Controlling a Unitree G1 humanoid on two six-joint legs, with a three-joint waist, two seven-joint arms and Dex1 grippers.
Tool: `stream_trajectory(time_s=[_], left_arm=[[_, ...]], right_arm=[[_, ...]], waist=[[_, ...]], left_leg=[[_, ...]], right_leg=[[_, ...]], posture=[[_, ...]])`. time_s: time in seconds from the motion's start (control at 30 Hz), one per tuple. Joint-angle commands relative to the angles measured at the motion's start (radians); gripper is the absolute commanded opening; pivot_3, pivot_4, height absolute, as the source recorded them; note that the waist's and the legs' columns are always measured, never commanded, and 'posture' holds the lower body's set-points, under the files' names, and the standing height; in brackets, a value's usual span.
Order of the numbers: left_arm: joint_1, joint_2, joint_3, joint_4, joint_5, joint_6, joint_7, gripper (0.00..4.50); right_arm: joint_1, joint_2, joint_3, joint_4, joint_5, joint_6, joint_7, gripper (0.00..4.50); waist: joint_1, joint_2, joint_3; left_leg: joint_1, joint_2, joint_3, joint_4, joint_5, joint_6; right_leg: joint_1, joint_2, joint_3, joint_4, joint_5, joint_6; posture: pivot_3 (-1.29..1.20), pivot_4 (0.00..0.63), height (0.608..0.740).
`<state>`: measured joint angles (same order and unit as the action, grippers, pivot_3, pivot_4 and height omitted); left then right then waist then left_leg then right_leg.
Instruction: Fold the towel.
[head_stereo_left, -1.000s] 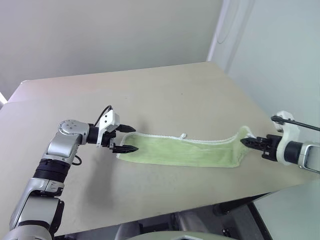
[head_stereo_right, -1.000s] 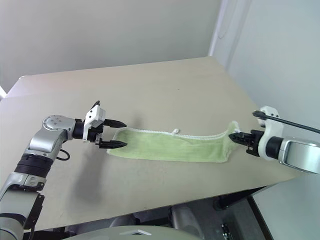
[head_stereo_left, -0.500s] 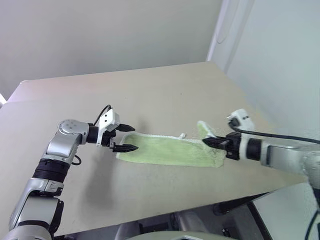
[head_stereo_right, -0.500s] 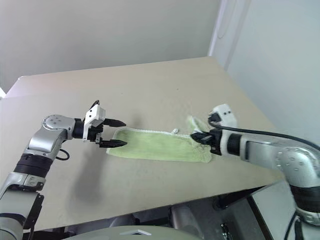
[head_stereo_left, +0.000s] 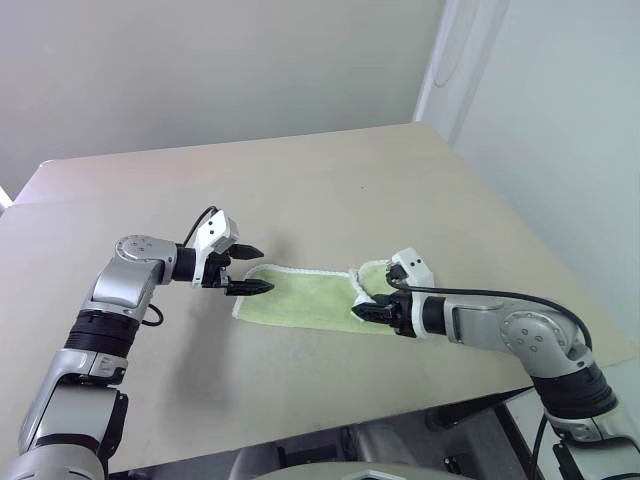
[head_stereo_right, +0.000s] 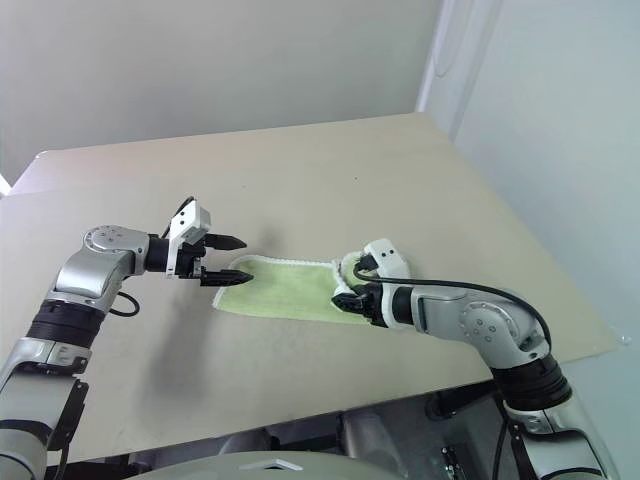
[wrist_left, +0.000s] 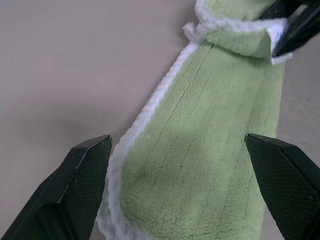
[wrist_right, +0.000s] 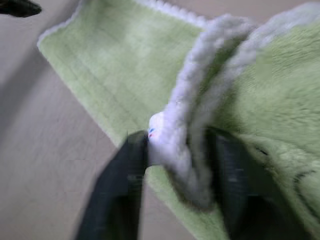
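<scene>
Right tool (head_stereo_right: 352, 297) sits at the doubled-over end of the soft pale lime-green terry towel (head_stereo_left: 300, 297), fingers part-spread with the whitish edging between them; whether it grips cannot be told. Left tool (head_stereo_left: 246, 270) hangs wide open over the towel's opposite end. The towel lies on the beige surface (head_stereo_left: 330, 180). Judgement: lay the carried end flat, edges matched, before letting go.

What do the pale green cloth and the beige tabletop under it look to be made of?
The pale green cloth looks like soft terry: fuzzy matte pile, whitish stitched edging. The beige tabletop seems a smooth matte laminate or painted board; its flat, even surface leaves that open.
</scene>
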<state>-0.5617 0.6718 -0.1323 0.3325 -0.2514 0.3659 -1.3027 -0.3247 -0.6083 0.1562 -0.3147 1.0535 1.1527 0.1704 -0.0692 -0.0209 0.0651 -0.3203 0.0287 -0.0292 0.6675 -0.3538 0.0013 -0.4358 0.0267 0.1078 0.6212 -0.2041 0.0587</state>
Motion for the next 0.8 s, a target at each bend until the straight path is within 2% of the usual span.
stream_trajectory(time_s=[0.03, 0.13, 0.17, 0.27, 0.43, 0.53, 0.8], left_arm=[[-0.021, 0.015, 0.024, -0.006, -0.002, -0.005, 0.007, 4.50], [-0.018, 0.014, 0.024, -0.010, -0.004, -0.003, 0.005, 4.50], [-0.018, 0.014, 0.026, -0.009, -0.005, -0.001, 0.008, 4.50], [-0.022, 0.009, 0.045, 0.000, -0.023, 0.022, 0.018, 4.50], [-0.041, 0.013, 0.091, 0.008, -0.064, 0.149, 0.063, 4.50], [-0.046, 0.028, 0.114, 0.012, -0.076, 0.218, 0.085, 4.50], [-0.029, 0.115, 0.162, 0.027, -0.106, 0.405, 0.116, 4.50]], right_arm=[[-0.015, 0.011, -0.034, -0.052, -0.017, -0.003, 0.040, 3.27], [-0.010, 0.007, -0.070, -0.101, -0.010, -0.024, 0.080, 4.37], [-0.010, 0.010, -0.104, -0.120, 0.014, -0.034, 0.090, 4.48], [-0.010, 0.017, -0.214, -0.157, 0.075, -0.077, 0.125, 4.48], [-0.013, 0.071, -0.313, -0.092, 0.000, -0.199, 0.098, 4.48], [0.012, 0.087, -0.268, -0.030, -0.157, -0.297, 0.097, 4.48], [0.113, 0.078, 0.017, 0.061, -0.511, -0.464, 0.232, 4.48]], waist=[[0.000, 0.000, 0.000], [0.000, 0.000, 0.000], [0.000, 0.000, 0.000], [0.000, 0.000, 0.000], [-0.001, 0.000, 0.000], [-0.002, 0.000, 0.000], [-0.004, -0.001, 0.000]], left_leg=[[0.000, 0.000, 0.000, 0.000, 0.000, 0.000], [0.000, 0.000, 0.000, 0.001, 0.000, 0.000], [0.000, 0.000, 0.000, 0.000, 0.000, 0.000], [0.000, 0.000, 0.000, 0.000, 0.000, 0.000], [0.000, 0.000, 0.000, 0.001, 0.000, 0.000], [0.001, 0.000, 0.000, 0.001, 0.000, 0.000], [0.000, 0.000, 0.000, 0.000, 0.000, 0.000]], right_leg=[[0.000, 0.000, 0.000, 0.000, 0.000, 0.000], [0.000, 0.000, 0.000, 0.001, 0.000, 0.000], [0.000, 0.000, 0.000, 0.001, 0.000, 0.000], [0.000, 0.000, 0.000, 0.001, 0.000, 0.000], [0.000, 0.000, 0.000, 0.001, 0.001, 0.002], [0.000, 0.000, 0.000, 0.003, 0.001, 0.002], [-0.005, 0.001, 0.000, 0.009, 0.000, 0.001]], posture=[[0.00, 0.000, 0.712], [0.00, 0.000, 0.712], [0.00, 0.000, 0.712], [0.00, 0.000, 0.712], [0.00, 0.000, 0.712], [0.00, 0.000, 0.712], [0.00, 0.000, 0.712]])
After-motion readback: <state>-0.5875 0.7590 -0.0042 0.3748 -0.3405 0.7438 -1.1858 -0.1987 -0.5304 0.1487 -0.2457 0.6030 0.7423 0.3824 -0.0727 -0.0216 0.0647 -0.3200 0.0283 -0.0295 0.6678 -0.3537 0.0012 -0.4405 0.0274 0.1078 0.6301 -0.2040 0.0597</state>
